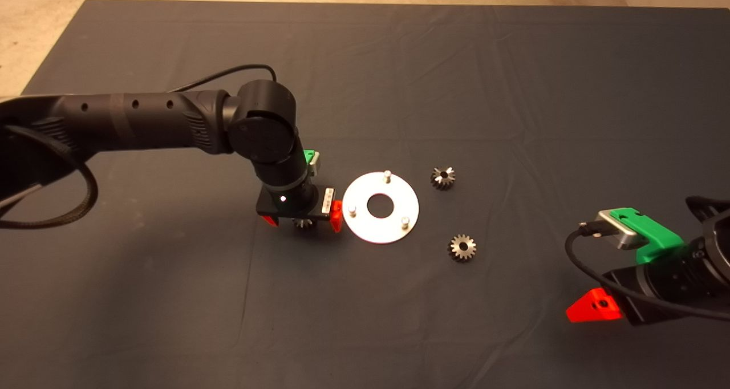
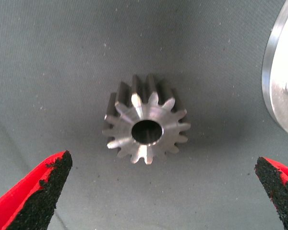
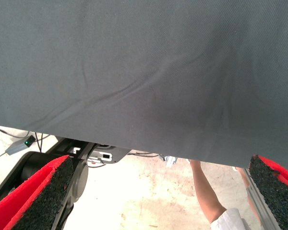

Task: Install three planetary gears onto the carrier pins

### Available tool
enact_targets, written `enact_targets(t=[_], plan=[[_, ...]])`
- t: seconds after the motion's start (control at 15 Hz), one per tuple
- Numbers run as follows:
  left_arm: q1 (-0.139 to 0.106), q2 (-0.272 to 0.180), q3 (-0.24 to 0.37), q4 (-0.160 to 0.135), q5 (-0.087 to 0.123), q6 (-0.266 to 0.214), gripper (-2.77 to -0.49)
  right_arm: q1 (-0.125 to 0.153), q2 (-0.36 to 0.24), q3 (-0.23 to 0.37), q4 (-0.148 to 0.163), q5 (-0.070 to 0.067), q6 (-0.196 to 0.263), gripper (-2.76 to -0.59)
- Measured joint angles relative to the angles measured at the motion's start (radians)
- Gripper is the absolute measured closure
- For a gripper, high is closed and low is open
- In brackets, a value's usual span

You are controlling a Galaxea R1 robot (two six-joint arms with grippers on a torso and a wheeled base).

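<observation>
Hovering over the first of the planetary gears (image 2: 146,125), the left gripper (image 1: 301,218) stands with its jaws spread wide, one pad on either side of the gear and neither touching it. The gear rests on the mat (image 1: 171,309), bore upward, just beside the disc (image 1: 381,207), on the side facing the mat's left edge. All three carrier pins (image 1: 387,175) stand bare, so the work appears to be at its opening step: picking up gear one.

The next move, as I judge it, calls for lowering until the pads flank the teeth, closing squarely across the gear, then lifting and carrying it to the nearest pin (image 1: 352,210), where bore and pin must line up before release. The disc rim lies close to one finger, so a careless descent could nudge it.

Two more gears sit on the disc's far side, toward the mat's right edge: one (image 1: 443,177) near the top pin, another (image 1: 462,247) lower down, well apart from each other.

The right gripper (image 1: 596,309) waits near the mat's lower right corner, jaws held apart and empty.

Only the head view shows the spare gears and the full disc. Only the left wrist view shows the pad clearance and the bore facing up. Beyond the mat's edge, the right wrist view catches floor, cables and a person's arm (image 3: 207,199).
</observation>
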Motion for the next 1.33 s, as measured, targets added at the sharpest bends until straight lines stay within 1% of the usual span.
enact_targets(t=[0.13, 0.33, 0.47, 0.53, 0.67, 0.8, 0.93, 1.07, 1.13, 1.27, 1.33], plan=[[0.0, 0.0, -0.024, 0.0, -0.001, 0.028, -2.75, 0.0, 0.0, 0.0, 0.0, 0.0, 0.0, -2.73], [0.0, 0.0, -0.042, 0.001, 0.0, 0.032, -2.75, 0.0, 0.0, 0.0, 0.0, 0.0, 0.0, -2.73], [0.001, 0.0, -0.055, 0.0, -0.001, 0.052, -2.74, 0.0, 0.0, 0.0, 0.0, 0.0, 0.0, -2.73], [0.004, 0.0, -0.069, 0.001, -0.001, 0.071, -2.7, 0.0, 0.0, 0.0, 0.0, 0.0, 0.0, -2.73], [0.019, 0.0, -0.078, 0.002, -0.001, 0.073, -2.67, 0.0, 0.0, 0.0, 0.0, 0.0, 0.0, -2.73], [0.022, 0.0, -0.078, 0.002, -0.004, 0.074, -2.52, 0.0, 0.0, 0.0, 0.0, 0.0, 0.0, -2.73], [0.022, 0.003, -0.078, 0.002, -0.004, 0.075, -2.52, 0.0, 0.0, 0.0, 0.0, 0.0, 0.0, -2.73], [0.022, 0.005, -0.078, 0.002, -0.006, 0.075, -2.38, 0.0, 0.0, 0.0, 0.0, 0.0, 0.0, -2.73], [0.022, 0.005, -0.078, 0.002, -0.005, 0.075, -2.38, 0.0, 0.0, 0.0, 0.0, 0.0, 0.0, -2.73], [0.022, 0.006, -0.078, 0.002, -0.006, 0.078, -2.23, 0.0, 0.0, 0.0, 0.0, 0.0, 0.0, -2.73], [0.022, 0.013, -0.08, 0.002, -0.006, 0.092, -2.22, 0.0, 0.0, 0.0, 0.0, 0.0, 0.0, -2.73]])
